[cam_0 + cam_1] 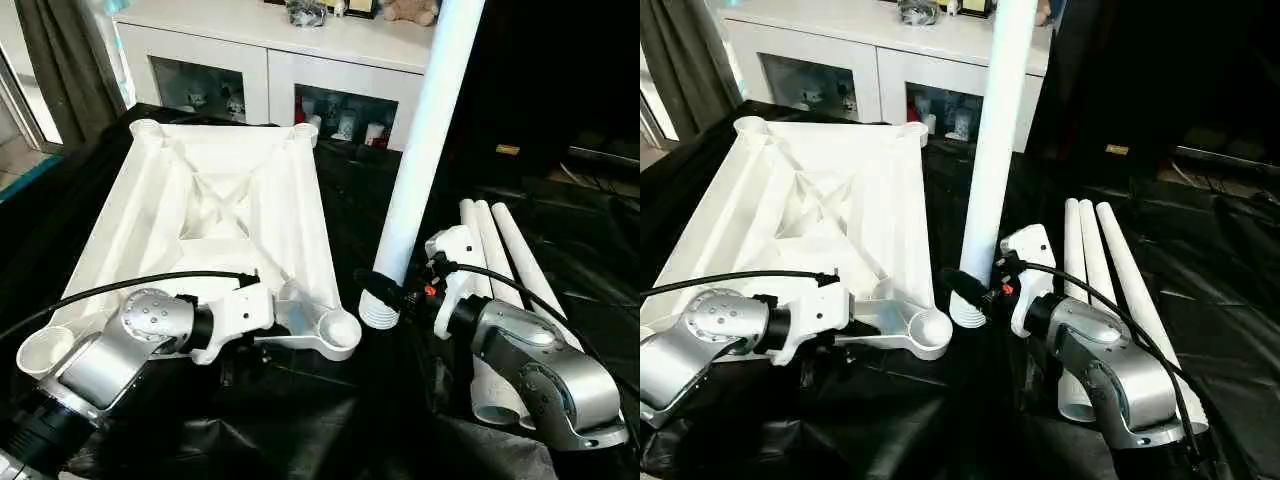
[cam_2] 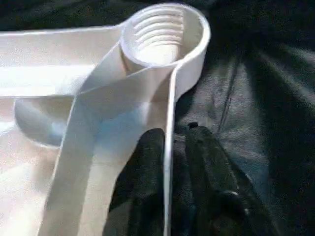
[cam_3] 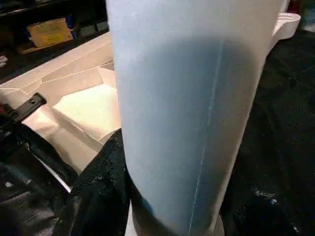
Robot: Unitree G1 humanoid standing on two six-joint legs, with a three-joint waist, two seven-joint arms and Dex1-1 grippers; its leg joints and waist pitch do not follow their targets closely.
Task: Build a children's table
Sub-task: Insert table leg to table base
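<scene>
Holding leg: we have one leg (image 1: 425,140) near upright in our right gripper (image 1: 385,291), its top leaning a little away from us and to our right, its ribbed threaded end down, just above the black cloth (image 1: 300,420).
Leg axis: close to vertical, so it already runs nearly in line with a socket's bore.
Target socket: the near-right corner socket (image 1: 338,328) of the top (image 1: 230,200) opens upward, threads plain inside it in the left wrist view (image 2: 162,34).
Key relation: the threaded end sits just beside that socket, on our right of it and apart from it; we judge the coming move to be a short shift to our left, then a lowering and a twist.
Right jaws: pinching the leg low down, just over the ribbed end, one finger on each side.
Left jaws: our left gripper (image 2: 170,162) pinches the thin rim wall of the top near that same socket, one finger (image 2: 142,167) inside the wall and one outside.
Nearer arm: the right carries the leg; the left steadies the top.
Top: lies underside up on the cloth, ribs showing, its long side running away from us.
Spare legs: three more (image 1: 495,260) lie side by side on the cloth, beyond our right forearm.
Behind: a white cabinet (image 1: 270,60) stands past the top's far end.
</scene>
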